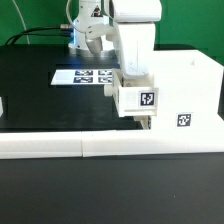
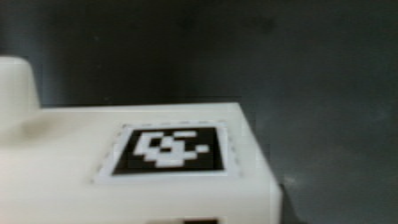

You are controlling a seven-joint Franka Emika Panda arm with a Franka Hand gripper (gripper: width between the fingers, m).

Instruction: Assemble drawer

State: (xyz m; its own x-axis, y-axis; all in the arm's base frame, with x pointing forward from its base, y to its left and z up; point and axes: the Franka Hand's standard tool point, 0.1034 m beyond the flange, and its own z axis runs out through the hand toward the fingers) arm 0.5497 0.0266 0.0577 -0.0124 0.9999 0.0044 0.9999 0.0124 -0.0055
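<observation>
In the exterior view my gripper (image 1: 133, 80) points down from the white arm at the centre. It is shut on a small white drawer tray (image 1: 137, 100) with a black-and-white tag on its face. The tray hangs just at the left side of the tall white box housing (image 1: 190, 85), which carries a tag low on its front. In the wrist view the tray's white face (image 2: 71, 150) and its tag (image 2: 169, 148) fill the lower part. My fingertips are hidden there. A second tray is out of view.
The marker board (image 1: 85, 76) lies on the black table behind the arm. The long low white barrier wall (image 1: 90, 147) runs across the front. A white object (image 1: 2, 104) sits at the exterior view's left edge. Cables hang at the back.
</observation>
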